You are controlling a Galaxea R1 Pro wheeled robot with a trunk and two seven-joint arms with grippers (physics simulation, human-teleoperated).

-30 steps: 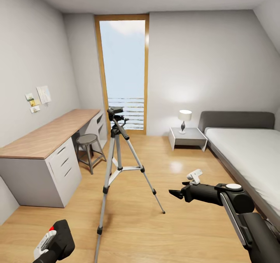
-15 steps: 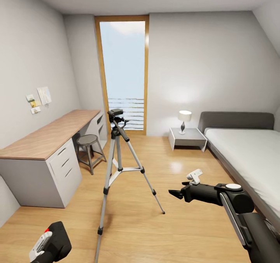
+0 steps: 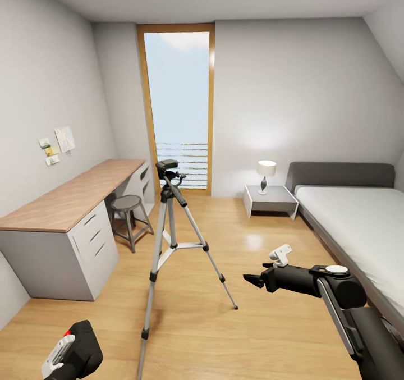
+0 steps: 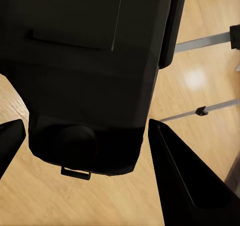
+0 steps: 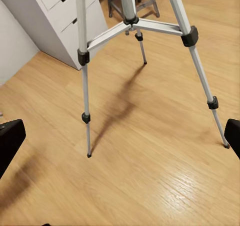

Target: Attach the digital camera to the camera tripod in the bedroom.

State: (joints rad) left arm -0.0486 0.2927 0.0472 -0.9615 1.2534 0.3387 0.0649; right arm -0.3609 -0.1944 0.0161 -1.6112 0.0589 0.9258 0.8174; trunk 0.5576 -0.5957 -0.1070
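Black camera body sits between the left end effector (image 4: 80, 136) fingers: in the left wrist view the digital camera (image 4: 90, 70) fills the gap, one finger tip on each side of it, so it reads as pinched on the camera. In the head view that left end effector (image 3: 73, 353) is low at the near left, with the red button and pale side panel just showing. Well below the tripod head and well apart from it.

Right end effector (image 3: 252, 279) hangs mid-right over the floor, empty. Its wrist view shows the two finger tips (image 5: 11, 138) far out at opposite edges, so spread wide, nothing between them.

Camera tripod (image 3: 168, 223) stands centre on the wood floor (image 3: 264, 335), three legs splayed, black head up top with the pan handle angled down right. Stool (image 3: 128, 203) and the desk surface (image 3: 67, 195) just left of it, bed (image 3: 359, 217) and nightstand (image 3: 271, 197) with lamp on the right.

Risks, as I judge them:
- Camera has to rise; grip looks to be on the sides only, so it may slip or rotate during the lift.
- Near tripod leg reaches toward the robot; base or left arm could clip it and tip the stand.
- Pan handle sticks out on the approach side; a bump would swing the head and spoil alignment.
- Pushing the camera down off-centre on a light stand could topple it toward the stool.
- Right arm could steady a leg, but a wide-open sweep might knock it instead.
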